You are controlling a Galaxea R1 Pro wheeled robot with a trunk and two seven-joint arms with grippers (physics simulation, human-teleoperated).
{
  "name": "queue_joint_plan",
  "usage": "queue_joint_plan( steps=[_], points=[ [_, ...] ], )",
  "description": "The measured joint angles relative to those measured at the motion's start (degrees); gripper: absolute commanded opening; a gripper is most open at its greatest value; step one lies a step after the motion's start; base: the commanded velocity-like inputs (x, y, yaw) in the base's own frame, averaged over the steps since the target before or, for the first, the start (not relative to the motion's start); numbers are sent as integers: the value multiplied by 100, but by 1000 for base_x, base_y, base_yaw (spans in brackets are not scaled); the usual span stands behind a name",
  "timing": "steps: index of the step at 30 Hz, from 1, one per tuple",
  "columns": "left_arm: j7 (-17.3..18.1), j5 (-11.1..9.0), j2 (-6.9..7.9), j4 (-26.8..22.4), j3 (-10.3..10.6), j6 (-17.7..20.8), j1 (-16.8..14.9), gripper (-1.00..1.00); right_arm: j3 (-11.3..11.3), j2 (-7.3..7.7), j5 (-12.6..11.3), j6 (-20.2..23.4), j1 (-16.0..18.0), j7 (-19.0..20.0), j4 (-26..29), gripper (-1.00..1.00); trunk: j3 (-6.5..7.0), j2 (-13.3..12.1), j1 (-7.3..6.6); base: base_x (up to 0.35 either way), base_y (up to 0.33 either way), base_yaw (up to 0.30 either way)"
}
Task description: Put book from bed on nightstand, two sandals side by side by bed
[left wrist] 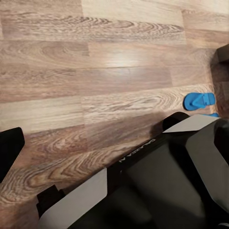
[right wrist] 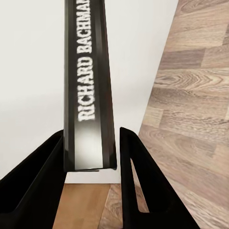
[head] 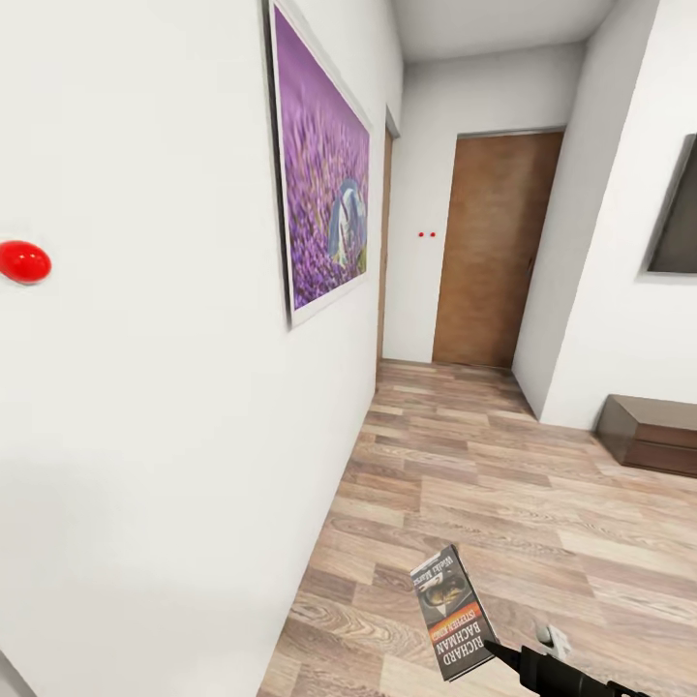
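A white-walled hallway with a wood-plank floor [head: 503, 484] runs toward a brown door [head: 496, 247], with a purple flower picture [head: 322, 208] on the near wall and a low dark bench [head: 651, 431] at the side. The right gripper [right wrist: 90, 164] grips the book [head: 449, 610] by its lower end, holding it above the floor. In the left wrist view one blue sandal [left wrist: 199, 100] lies on the planks beside the robot's dark base [left wrist: 157, 186]; whether the left gripper is wide or narrow cannot be told.
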State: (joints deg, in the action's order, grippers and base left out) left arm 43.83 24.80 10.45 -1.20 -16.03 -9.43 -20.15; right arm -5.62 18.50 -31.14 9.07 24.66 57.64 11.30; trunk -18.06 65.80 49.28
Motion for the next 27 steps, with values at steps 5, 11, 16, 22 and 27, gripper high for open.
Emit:
queue_joint_plan(
  steps=[5,11,16,22,27],
  points=[
    [-6,0,-8,-1,-1,1,4,100,2,0,4,-3,0,1,0,-100,0,0,-2,261,3,0],
    [-7,0,-9,0,-5,0,3,100,5,0,3,-5,0,8,0,-100,0,0,-1,256,0,-17],
    [-6,0,-9,1,-5,1,0,100,4,1,2,-6,-1,12,2,-100,0,0,1,47,0,-214],
    [-1,0,-9,-2,-6,1,1,100,6,0,0,-5,-1,12,1,-100,0,0,1,5,0,-171],
    [1,0,-9,0,-6,0,0,100,5,0,3,-5,0,12,0,-100,0,0,1,0,0,-43]
  ],
)
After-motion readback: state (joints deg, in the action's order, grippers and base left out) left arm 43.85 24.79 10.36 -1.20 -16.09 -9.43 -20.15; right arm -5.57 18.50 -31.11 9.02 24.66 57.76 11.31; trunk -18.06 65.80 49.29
